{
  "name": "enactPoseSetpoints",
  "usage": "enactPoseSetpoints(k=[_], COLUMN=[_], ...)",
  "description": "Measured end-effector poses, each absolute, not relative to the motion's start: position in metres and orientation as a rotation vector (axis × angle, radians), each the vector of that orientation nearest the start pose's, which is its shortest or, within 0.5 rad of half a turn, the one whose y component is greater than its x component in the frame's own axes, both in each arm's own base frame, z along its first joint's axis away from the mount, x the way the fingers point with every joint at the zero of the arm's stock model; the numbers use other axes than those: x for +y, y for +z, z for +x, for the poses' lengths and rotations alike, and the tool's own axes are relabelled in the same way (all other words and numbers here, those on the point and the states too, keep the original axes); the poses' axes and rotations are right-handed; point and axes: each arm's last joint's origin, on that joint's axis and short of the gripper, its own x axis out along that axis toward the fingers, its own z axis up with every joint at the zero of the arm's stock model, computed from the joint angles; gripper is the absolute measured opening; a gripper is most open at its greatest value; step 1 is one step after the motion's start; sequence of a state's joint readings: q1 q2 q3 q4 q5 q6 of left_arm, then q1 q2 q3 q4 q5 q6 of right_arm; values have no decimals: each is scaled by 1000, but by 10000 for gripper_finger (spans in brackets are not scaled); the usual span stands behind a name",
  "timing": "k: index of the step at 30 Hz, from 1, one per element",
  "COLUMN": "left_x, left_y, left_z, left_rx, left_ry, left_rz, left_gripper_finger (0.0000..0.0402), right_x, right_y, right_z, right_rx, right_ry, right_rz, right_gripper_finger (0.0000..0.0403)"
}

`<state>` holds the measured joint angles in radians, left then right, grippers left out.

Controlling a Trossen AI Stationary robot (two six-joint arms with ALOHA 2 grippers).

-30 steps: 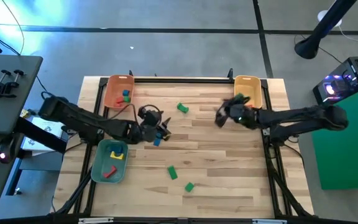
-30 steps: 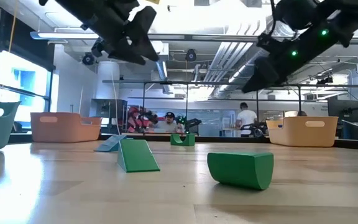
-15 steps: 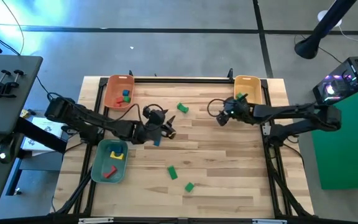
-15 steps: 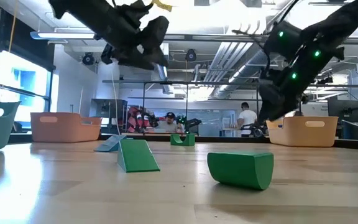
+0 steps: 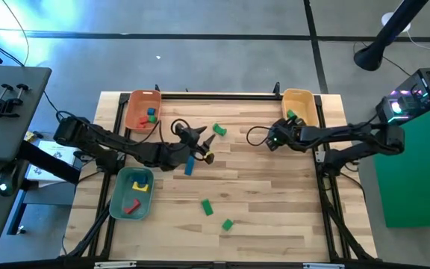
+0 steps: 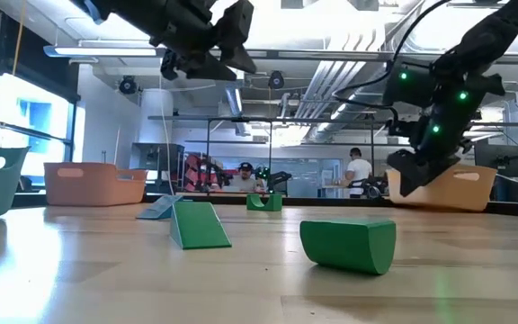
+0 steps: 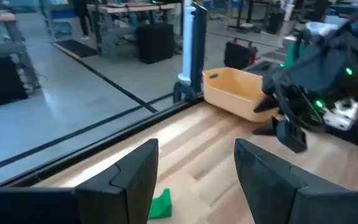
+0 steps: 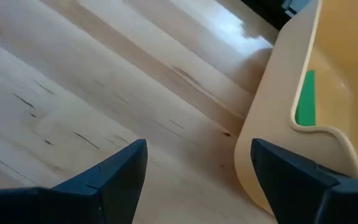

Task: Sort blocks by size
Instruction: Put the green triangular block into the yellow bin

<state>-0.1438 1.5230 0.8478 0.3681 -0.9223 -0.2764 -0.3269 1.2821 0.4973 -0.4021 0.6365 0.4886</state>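
Blocks lie scattered over the wooden worktop (image 5: 275, 194) and in three trays. On the bare wood, a green block (image 5: 219, 130) sits toward the far edge, a blue block (image 5: 189, 166) lies just below the left hand (image 5: 206, 147), and two more green blocks, one (image 5: 207, 207) and another (image 5: 227, 223), rest toward the near edge, well apart from both arms. The orange tray (image 5: 135, 104) at the far left corner holds red, green and blue blocks; the teal tray (image 5: 119, 196) at the left edge holds a yellow and a red one; the yellow tray (image 5: 303, 99) at the far right corner holds a green block (image 8: 304, 98). The left hand hovers above the worktop between the blue block and the far green one, its fingers spread and holding nothing. The right hand (image 5: 273, 138) hangs just beside the yellow tray, fingers also spread wide and empty.
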Motion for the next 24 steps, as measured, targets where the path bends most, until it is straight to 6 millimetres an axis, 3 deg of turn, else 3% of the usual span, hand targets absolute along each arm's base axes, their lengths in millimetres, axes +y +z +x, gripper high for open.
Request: enactPoseSetpoints(k=[8, 16, 24], left_x=[-25, -25, 5], left_y=[229, 231, 224], left_z=[317, 317, 317], left_rx=[236, 250, 366], left_ry=[731, 725, 768], left_rz=[-82, -6, 112], left_gripper_finger=[197, 197, 197], right_x=[-72, -67, -74], right_y=[160, 175, 201], right_z=[187, 205, 223], right_rx=[828, 729, 497], right_ry=[-997, -825, -631], right_rz=[206, -38, -264], right_gripper_finger=[285, 286, 286])
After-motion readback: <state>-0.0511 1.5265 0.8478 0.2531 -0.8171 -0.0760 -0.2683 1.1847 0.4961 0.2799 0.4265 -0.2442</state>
